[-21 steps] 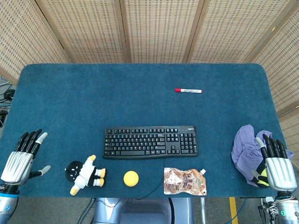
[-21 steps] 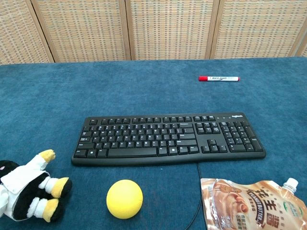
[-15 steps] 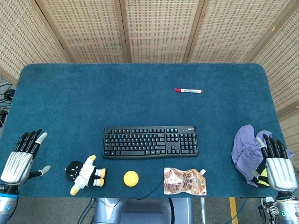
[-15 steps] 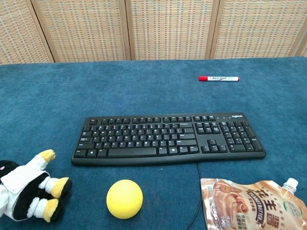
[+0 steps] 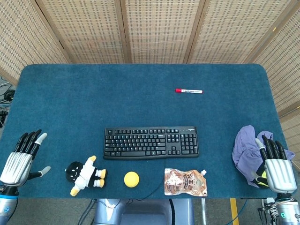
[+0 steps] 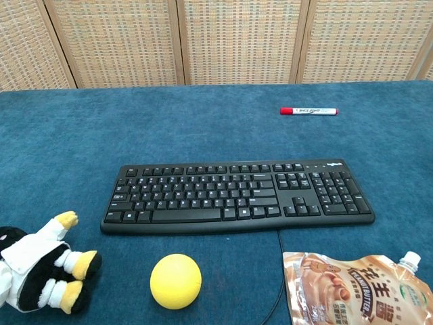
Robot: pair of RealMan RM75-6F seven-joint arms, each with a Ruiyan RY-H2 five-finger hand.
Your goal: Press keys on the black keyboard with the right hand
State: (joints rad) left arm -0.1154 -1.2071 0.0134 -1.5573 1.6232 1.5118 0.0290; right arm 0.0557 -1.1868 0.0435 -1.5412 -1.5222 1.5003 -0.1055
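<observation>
The black keyboard (image 5: 151,142) (image 6: 237,195) lies flat in the middle of the blue table, nothing touching its keys. My right hand (image 5: 277,166) is at the table's front right corner, far right of the keyboard, fingers stretched out and apart over a purple cloth (image 5: 247,152), holding nothing. At the front left corner my left hand (image 5: 19,159) is open too, fingers pointing away from me. Neither hand shows in the chest view.
A red-capped marker (image 5: 189,91) (image 6: 308,111) lies behind the keyboard. In front of it are a yellow ball (image 5: 131,179) (image 6: 176,281), a printed pouch (image 5: 185,182) (image 6: 355,288) and a plush penguin (image 5: 86,175) (image 6: 37,269). The keyboard's cable (image 6: 276,284) runs off the front edge.
My right hand has drifted slightly toward the front edge of the table. Nothing else has moved.
</observation>
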